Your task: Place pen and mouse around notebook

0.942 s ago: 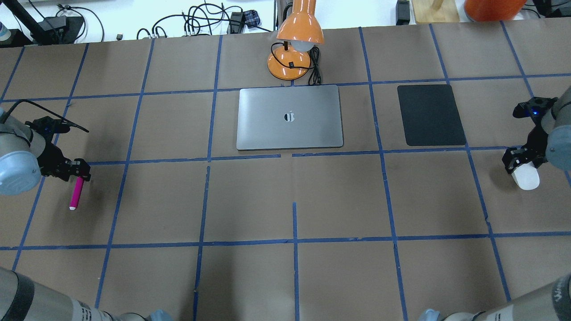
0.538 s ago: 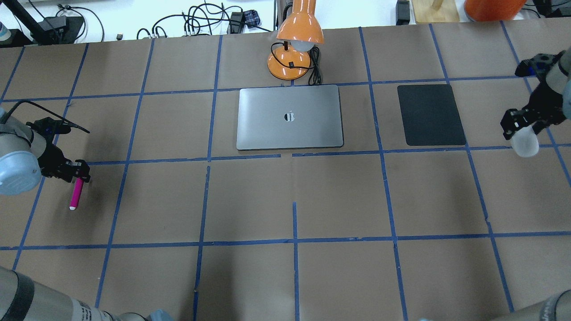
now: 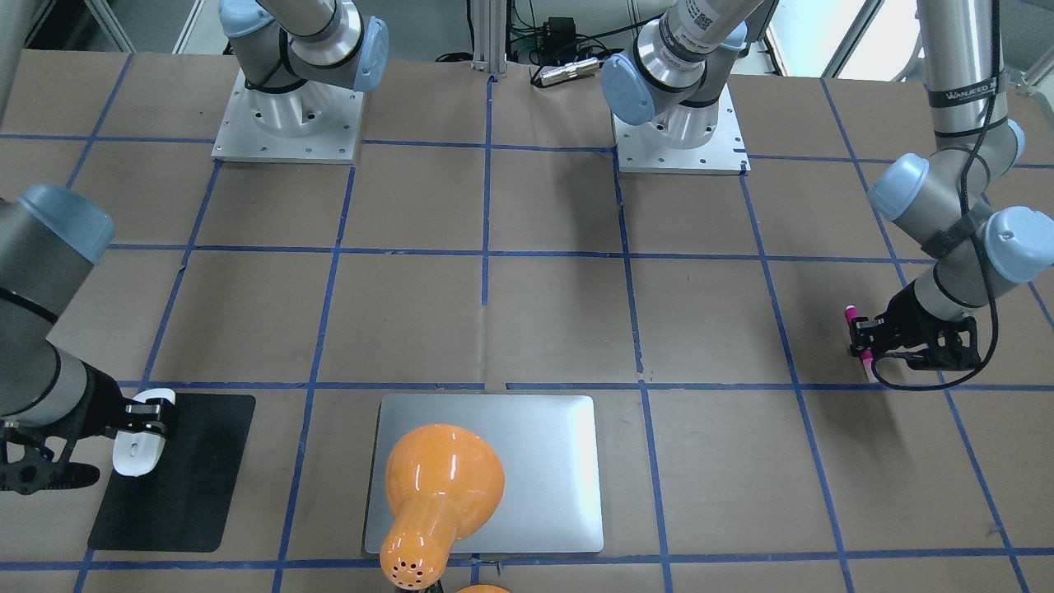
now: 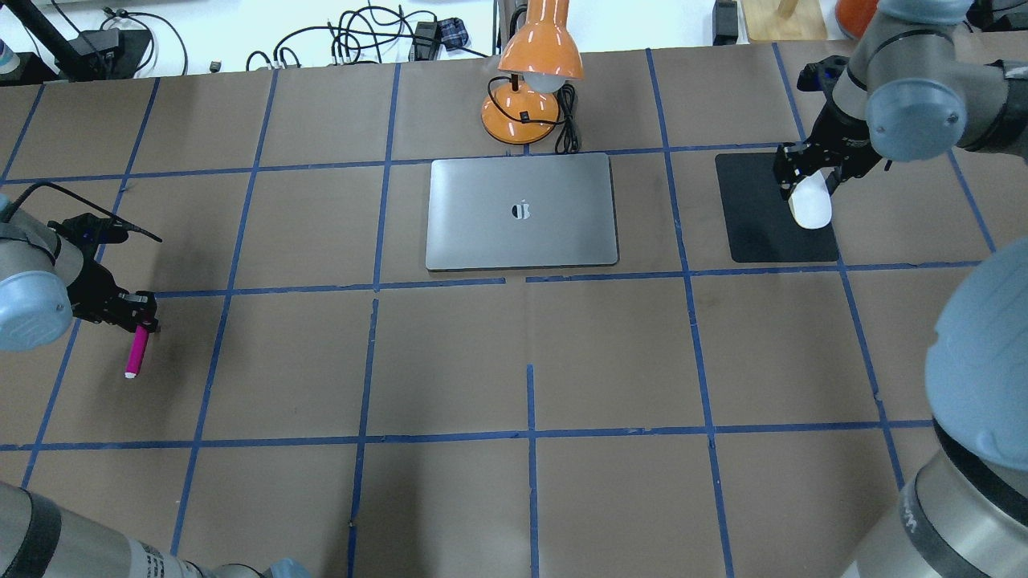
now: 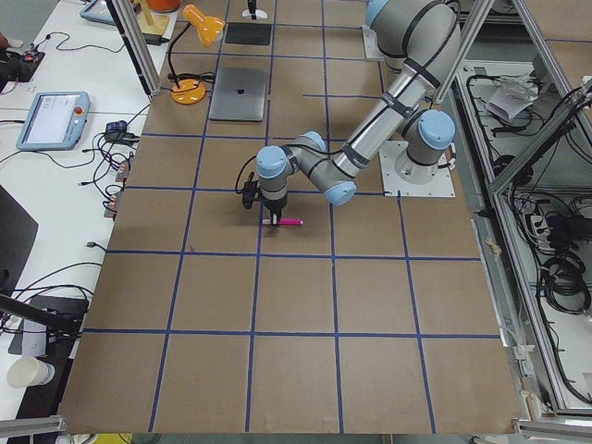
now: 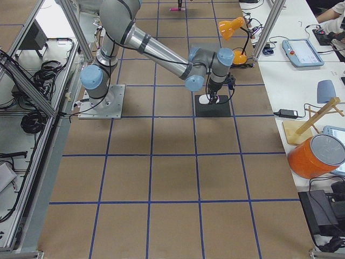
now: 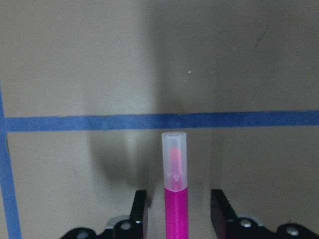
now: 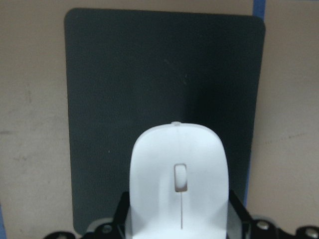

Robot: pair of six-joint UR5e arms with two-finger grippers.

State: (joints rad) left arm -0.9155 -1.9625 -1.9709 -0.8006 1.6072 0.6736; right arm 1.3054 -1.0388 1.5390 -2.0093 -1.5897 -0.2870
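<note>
Left gripper: in your overhead view, the left gripper (image 4: 144,323) sits at the far left edge, about mid-height, low over the brown table (image 4: 610,361). Its jaws are apart. In the left wrist view you see one black finger (image 7: 140,209) on each side of the pen, with a sliver of table showing between each finger and the pen.
Pen: the pen (image 4: 136,352) lies flat on the table between those fingers. Its pale end points toward the top of the overhead view. In the wrist view that end stops just short of a blue tape line (image 7: 75,122).
Right gripper: look to the upper right of the overhead view, where the right gripper (image 4: 809,186) is clamped on the mouse, one finger on each flank.
Mouse: the mouse (image 4: 809,202) is held scroll wheel up over the right part of the black mat (image 4: 759,217). It does not touch the mat.
Notebook: the notebook (image 4: 522,213) lies closed and flat at upper centre. It is well apart from the pen on the left, and the mat is off to its right.
Lamp: an orange desk lamp (image 4: 534,72) stands just beyond the notebook's far edge. In the front-facing view its shade covers part of the notebook.
</note>
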